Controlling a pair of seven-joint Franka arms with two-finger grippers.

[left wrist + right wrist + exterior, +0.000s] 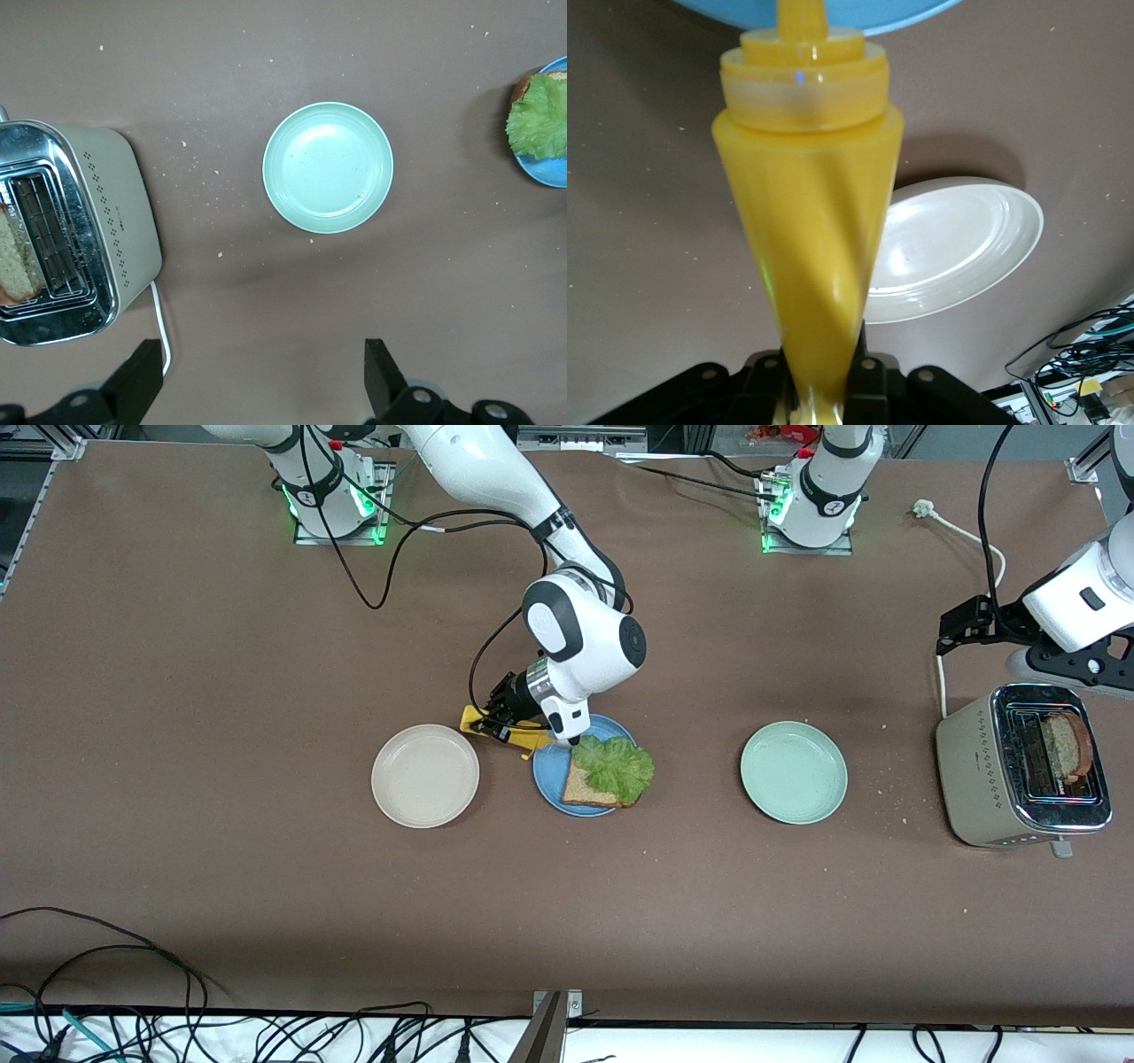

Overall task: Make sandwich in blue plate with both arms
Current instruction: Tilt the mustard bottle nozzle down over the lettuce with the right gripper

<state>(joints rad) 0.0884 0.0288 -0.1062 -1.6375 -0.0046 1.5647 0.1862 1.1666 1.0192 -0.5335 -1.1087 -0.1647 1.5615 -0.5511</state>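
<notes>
A beige plate sits on the brown counter toward the right arm's end, and a pale green plate sits toward the left arm's end; both are bare. A yellow squeeze bottle is held tilted in the right gripper above the counter, just beside the beige plate. A beige and chrome toaster stands near the pale green plate, a bread slice upright in one slot, crumbs scattered around it
</notes>
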